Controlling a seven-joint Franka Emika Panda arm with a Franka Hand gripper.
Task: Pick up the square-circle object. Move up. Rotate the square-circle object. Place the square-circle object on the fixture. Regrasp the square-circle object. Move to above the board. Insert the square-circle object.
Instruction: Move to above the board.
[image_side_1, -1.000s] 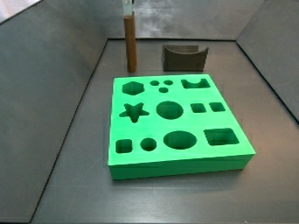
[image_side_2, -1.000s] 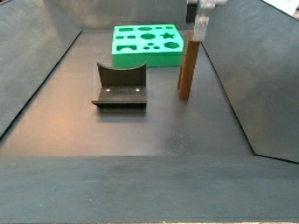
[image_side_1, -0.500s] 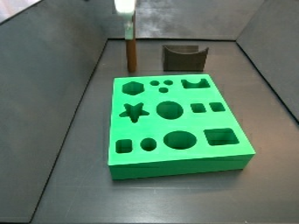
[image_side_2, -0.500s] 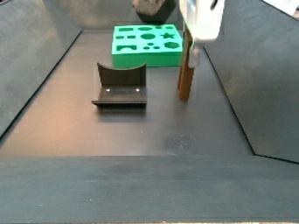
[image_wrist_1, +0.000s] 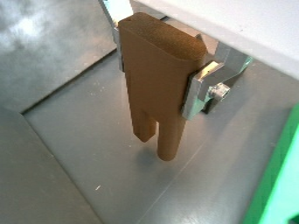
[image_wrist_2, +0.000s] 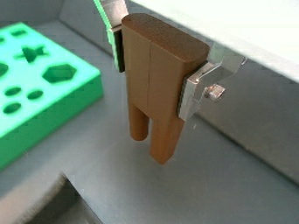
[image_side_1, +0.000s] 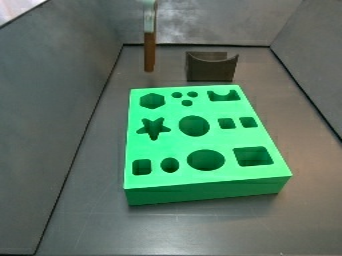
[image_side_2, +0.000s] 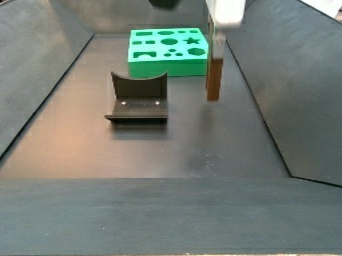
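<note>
Vertically: square-circle object, end effector, prongs down.

The gripper has two flat silver metal fingers. In both wrist views one finger shows a folded metal bracket with a small hex bolt on its side. Above the fingers is a smooth white housing. In a side view the gripper body looks white or light grey, with a rounded box shape.
</note>
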